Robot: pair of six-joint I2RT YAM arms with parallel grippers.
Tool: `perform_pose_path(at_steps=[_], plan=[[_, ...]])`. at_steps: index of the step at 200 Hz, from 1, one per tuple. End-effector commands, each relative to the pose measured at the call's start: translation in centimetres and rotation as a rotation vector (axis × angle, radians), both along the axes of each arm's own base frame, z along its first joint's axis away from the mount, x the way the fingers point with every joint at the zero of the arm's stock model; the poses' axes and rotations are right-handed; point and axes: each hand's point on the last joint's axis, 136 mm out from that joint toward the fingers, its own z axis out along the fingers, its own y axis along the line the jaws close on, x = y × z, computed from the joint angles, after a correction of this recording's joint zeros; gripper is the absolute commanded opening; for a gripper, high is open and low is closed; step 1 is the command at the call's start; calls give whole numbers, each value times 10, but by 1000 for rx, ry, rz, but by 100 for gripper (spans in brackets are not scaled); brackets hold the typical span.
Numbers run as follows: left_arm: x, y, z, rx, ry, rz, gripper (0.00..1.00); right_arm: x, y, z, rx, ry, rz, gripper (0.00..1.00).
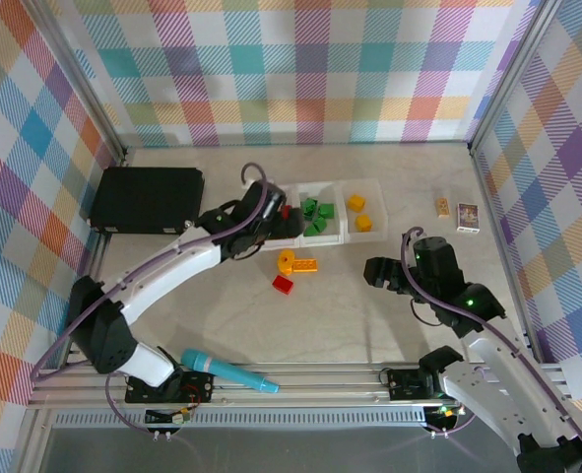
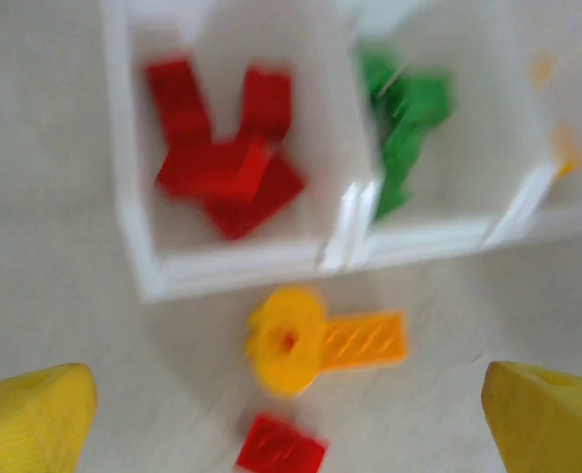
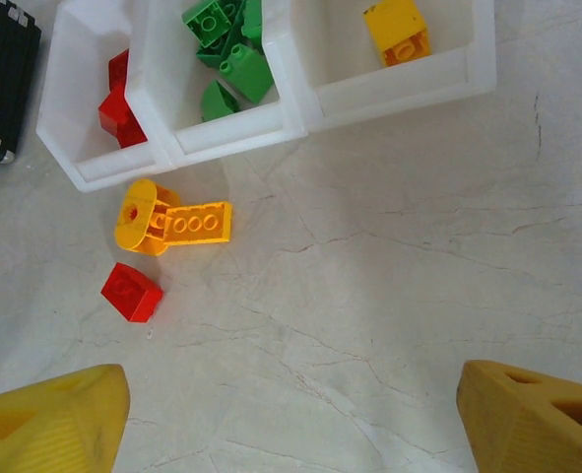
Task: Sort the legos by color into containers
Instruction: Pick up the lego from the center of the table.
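Left gripper (image 2: 291,412) and right gripper (image 3: 291,419) gape wide, empty. Loose red lego (image 3: 131,292) is light, hard, probably slick: pinch its flat sides.

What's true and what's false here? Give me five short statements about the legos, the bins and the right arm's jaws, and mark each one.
1. The left bin holds red legos. True.
2. The middle bin holds yellow legos. False: it holds green legos.
3. A loose red lego lies on the table in front of the bins. True.
4. The right arm has its jaws clamped on a lego. False: they stand open and empty.
5. The black case sits to the right of the bins. False: it sits to their left.
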Motion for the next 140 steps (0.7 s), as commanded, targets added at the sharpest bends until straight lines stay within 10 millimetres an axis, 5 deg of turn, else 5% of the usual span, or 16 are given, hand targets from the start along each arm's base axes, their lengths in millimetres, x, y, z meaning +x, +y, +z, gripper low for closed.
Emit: perform_pose_path(at_steps=[1, 28, 71, 140], plan=[[-43, 18, -43, 69, 167, 40, 100, 4, 6, 5, 31, -18, 5, 87], [-63, 28, -58, 53, 217, 245, 100, 3, 6, -6, 21, 11, 7, 87], [-70, 14, -75, -69, 231, 505, 99, -5, 2, -5, 17, 6, 4, 87], [-67, -19, -115, -119, 289, 617, 93, -26, -11, -4, -20, -3, 25, 87]])
